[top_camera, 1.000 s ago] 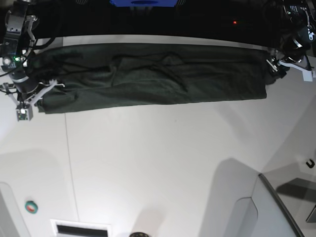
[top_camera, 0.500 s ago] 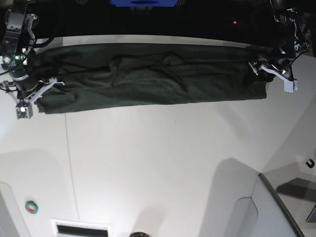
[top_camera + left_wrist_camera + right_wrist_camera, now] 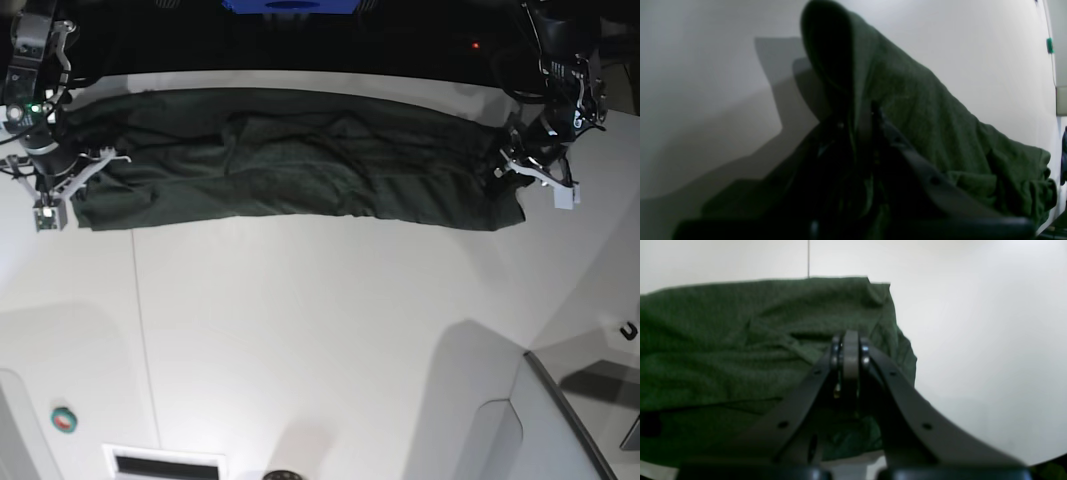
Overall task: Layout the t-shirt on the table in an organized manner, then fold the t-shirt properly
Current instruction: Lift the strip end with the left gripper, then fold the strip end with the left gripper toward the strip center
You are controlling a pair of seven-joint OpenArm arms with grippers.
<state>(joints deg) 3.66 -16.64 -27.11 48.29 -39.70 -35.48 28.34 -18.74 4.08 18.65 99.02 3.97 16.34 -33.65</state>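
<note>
Two claws: left claw [image 3: 512, 165] pinches one t-shirt [image 3: 300, 155] end, right claw is shut and empty above the other.

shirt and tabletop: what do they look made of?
The t-shirt: dark green soft knit, likely cotton jersey, matte; fine grainy weave, limp folds and wrinkles.
The table: smooth white hard surface, probably laminate or painted board, slight sheen; soft shadows, thin dark seam line. Exact material unclear.

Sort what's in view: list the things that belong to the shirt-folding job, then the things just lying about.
Belongs to the job:
- t-shirt
- table
- left gripper, shut on the shirt's end
- right gripper, shut and empty above the other end

Just lying about:
- green button
- grey panel
- vent slot
</note>
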